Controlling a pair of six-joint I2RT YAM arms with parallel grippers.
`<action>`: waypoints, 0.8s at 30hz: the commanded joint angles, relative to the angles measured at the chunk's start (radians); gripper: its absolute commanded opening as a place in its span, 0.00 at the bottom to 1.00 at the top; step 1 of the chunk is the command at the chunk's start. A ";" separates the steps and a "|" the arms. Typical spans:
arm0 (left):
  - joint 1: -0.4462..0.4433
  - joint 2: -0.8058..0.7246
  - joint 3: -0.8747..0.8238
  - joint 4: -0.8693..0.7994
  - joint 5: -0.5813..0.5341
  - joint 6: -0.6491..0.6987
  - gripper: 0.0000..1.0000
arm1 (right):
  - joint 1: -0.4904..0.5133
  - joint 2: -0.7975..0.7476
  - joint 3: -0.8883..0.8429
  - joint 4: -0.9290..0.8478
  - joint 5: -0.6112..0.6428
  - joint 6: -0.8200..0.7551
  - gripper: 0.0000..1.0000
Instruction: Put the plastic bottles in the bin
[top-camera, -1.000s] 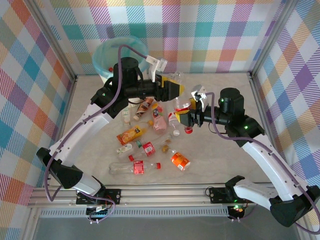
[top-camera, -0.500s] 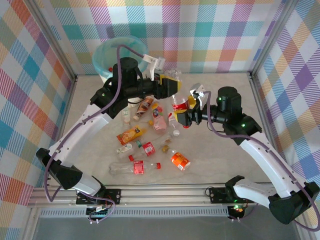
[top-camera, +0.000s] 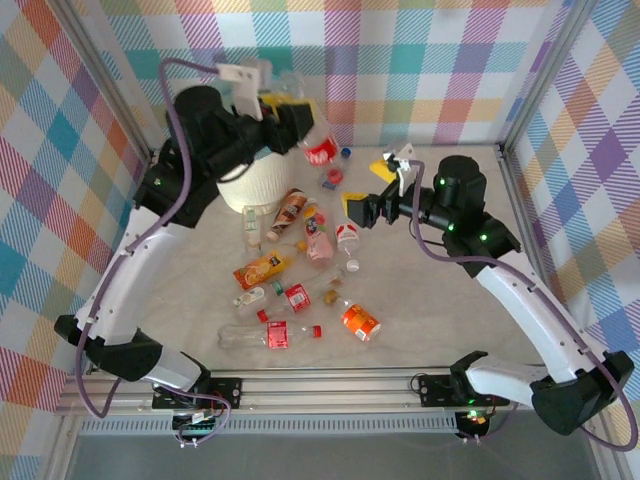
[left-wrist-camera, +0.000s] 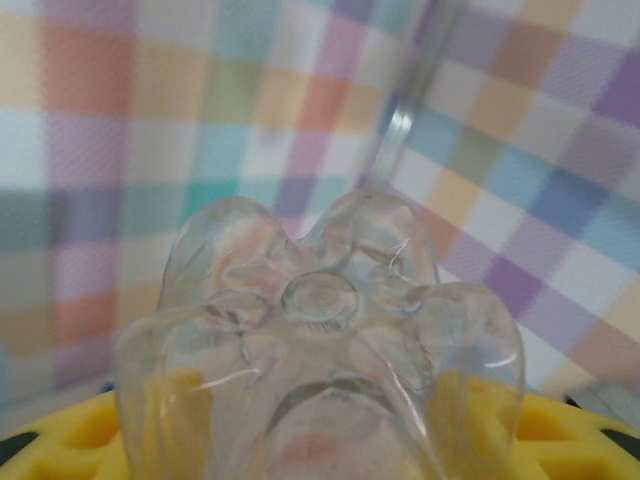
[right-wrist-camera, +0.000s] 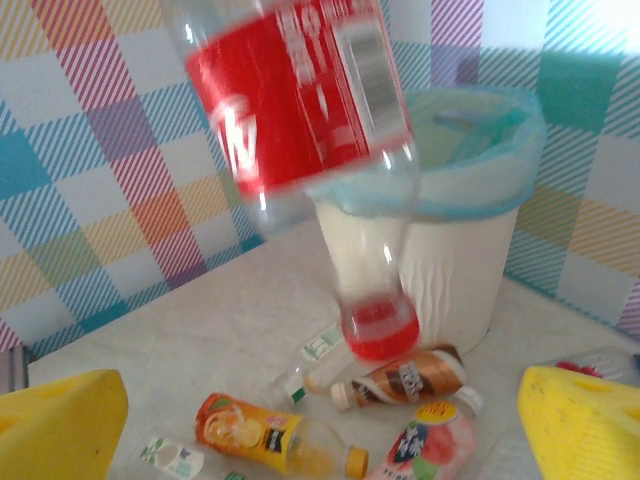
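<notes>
Checked walls, pale table (top-camera: 440, 320): the red-labelled bottle (top-camera: 320, 150) changed hands and rose toward the bin (top-camera: 250, 185).

From above, you had swung the left gripper (top-camera: 293, 108) up to the far left, clenched on that bottle, which hung just right of the bin and, I judge, not yet over it. The right gripper (top-camera: 368, 190), closed on it a second before, stood released. Left wrist: its clear base sat between the yellow fingers (left-wrist-camera: 70, 440). Right wrist: it dangled cap down before the bin, while the other bottles (top-camera: 262, 268) waited.

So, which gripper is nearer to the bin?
Left. The left gripper holds a bottle close by the bin; the right gripper, open, is farther to its right.
</notes>
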 joint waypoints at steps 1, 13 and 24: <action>0.056 0.069 0.134 -0.062 -0.083 0.077 0.41 | 0.006 0.044 0.070 0.044 0.010 -0.019 1.00; 0.326 0.302 0.317 -0.032 -0.141 0.070 0.41 | 0.019 0.160 0.157 0.036 -0.046 0.038 1.00; 0.416 0.413 0.210 0.018 -0.133 0.047 0.44 | 0.044 0.157 0.115 -0.030 -0.041 0.042 1.00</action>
